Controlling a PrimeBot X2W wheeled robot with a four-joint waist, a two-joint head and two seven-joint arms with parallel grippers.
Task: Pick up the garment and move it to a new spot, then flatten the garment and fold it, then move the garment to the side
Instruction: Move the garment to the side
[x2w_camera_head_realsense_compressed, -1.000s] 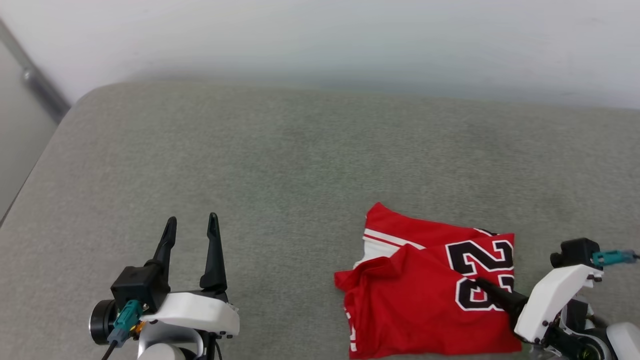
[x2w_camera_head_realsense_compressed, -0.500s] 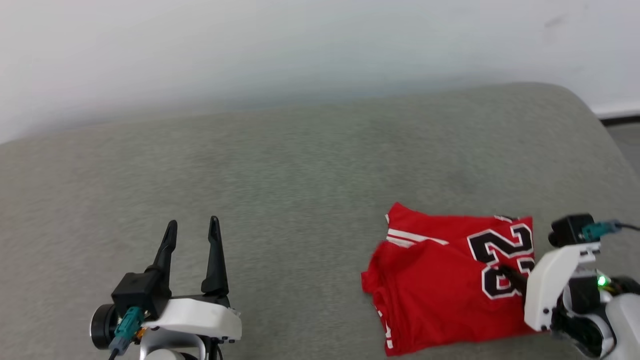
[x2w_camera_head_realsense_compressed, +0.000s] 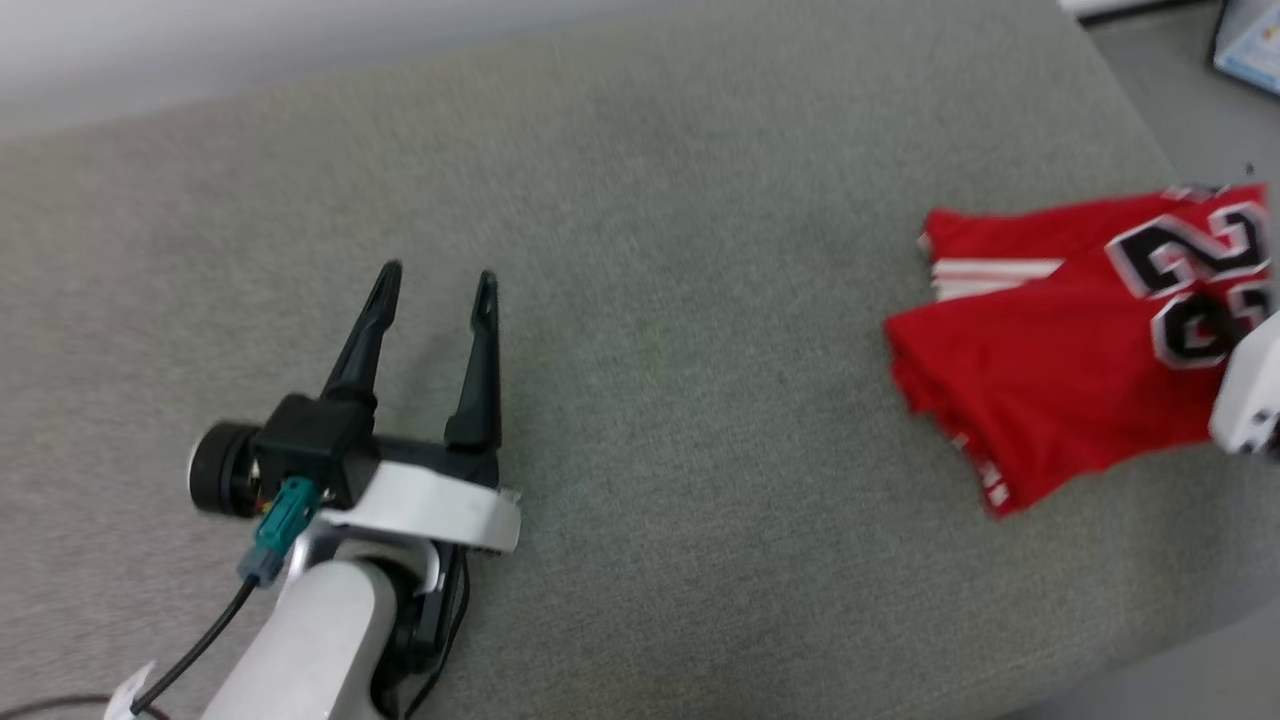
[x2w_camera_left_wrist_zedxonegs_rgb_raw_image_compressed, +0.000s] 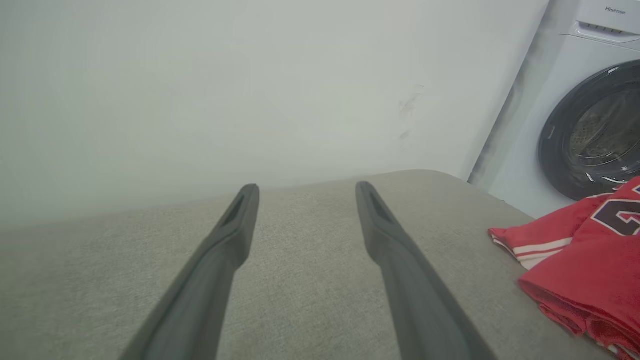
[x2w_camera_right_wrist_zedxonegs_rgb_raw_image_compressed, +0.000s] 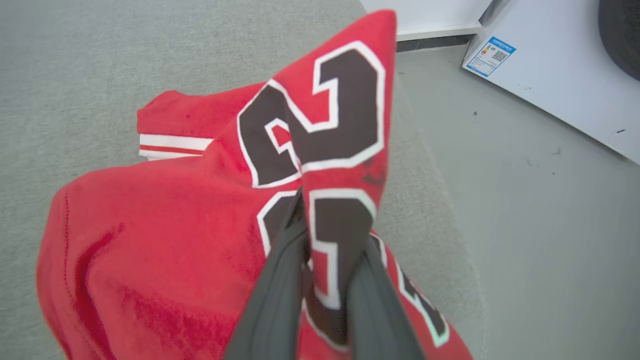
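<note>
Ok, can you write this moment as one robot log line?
step: move to side | right gripper: shut on bright red soft jersey shirt | left gripper: open, empty, over grey fabric cushion

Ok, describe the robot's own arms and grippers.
The left gripper has two long, tapering black fingers on a black block, with a white wrist shell, a teal plug on a black cable, and a pale grey forearm. The right gripper has matching dark fingers.
</note>
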